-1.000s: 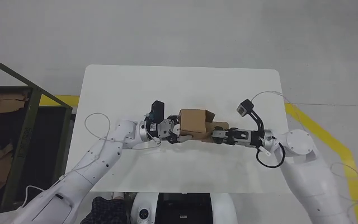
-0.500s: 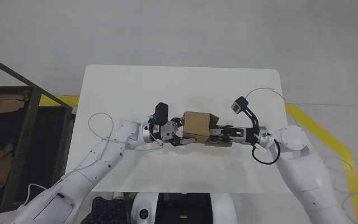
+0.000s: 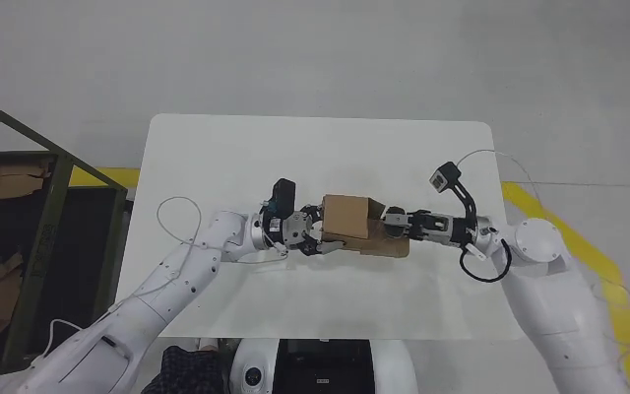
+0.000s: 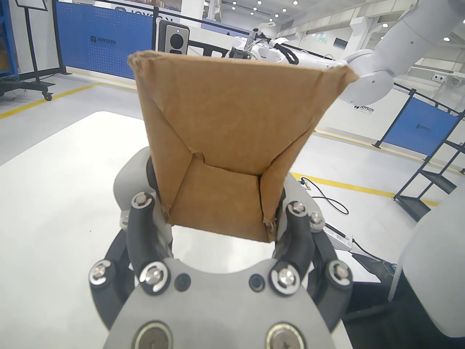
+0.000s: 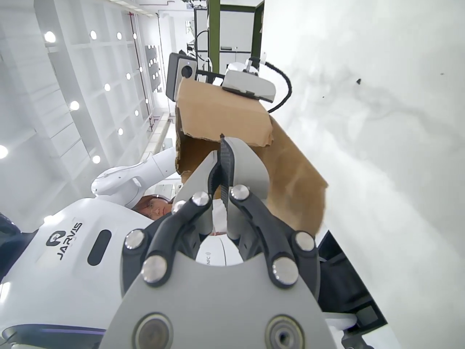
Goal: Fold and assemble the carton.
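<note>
Over the middle of the bench (image 3: 246, 158), between my two arms, I have the brown carton (image 3: 345, 219), partly squared up, with one flap sticking out in the air toward the right arm. My left hand (image 4: 218, 216) is clamped on the carton's end, one finger against each side wall. My right hand (image 5: 221, 161) has its fingers pressed together, tips right at a ragged flap edge on the carton's open end.

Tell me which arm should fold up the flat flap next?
Right, probably. The left tool is clamped on the carton at its other end, steadying it. The right tool is shut, empty, and close beside the flap sticking out above the table.
</note>
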`<action>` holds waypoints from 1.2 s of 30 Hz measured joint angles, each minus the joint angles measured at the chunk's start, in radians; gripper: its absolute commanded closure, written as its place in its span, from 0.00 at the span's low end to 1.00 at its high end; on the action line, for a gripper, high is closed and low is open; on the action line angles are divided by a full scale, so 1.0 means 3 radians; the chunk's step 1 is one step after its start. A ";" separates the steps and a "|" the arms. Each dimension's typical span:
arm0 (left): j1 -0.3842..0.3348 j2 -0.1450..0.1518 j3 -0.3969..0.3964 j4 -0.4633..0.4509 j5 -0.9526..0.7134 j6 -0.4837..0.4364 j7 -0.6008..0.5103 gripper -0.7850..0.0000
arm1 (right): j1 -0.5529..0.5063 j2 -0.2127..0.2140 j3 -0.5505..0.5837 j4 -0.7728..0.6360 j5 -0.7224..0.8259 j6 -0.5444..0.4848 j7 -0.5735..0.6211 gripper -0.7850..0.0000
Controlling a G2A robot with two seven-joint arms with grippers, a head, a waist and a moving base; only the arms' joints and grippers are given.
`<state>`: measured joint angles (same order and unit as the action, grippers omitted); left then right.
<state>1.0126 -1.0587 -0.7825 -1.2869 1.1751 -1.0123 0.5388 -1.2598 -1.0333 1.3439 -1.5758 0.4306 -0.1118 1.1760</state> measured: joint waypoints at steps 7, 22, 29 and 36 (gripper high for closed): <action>0.0017 0.0017 0.0023 -0.0038 0.0019 0.0000 0.0045 0.50 | 0.0038 0.0036 0.0126 0.0067 -0.0247 0.0042 -0.0144 1.00; -0.0016 0.0036 0.0114 -0.0040 -0.0003 0.0000 0.0046 0.45 | 0.0253 0.0001 -0.0138 0.0104 -0.0121 -0.0141 -0.0061 1.00; -0.0058 0.0028 0.0143 -0.0006 0.0018 0.0000 0.0070 0.46 | 0.0231 -0.0004 -0.0236 0.0018 -0.0032 -0.0139 0.0047 1.00; -0.0096 0.0017 0.0182 0.0012 0.0045 0.0000 0.0117 0.46 | 0.0291 -0.0035 -0.0420 -0.0027 0.0049 -0.0157 0.0045 1.00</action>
<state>0.9838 -1.0535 -0.7278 -1.2833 1.1887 -1.0123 0.5737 -1.1725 -1.0438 1.2181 -1.5838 0.4454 -0.1588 1.1896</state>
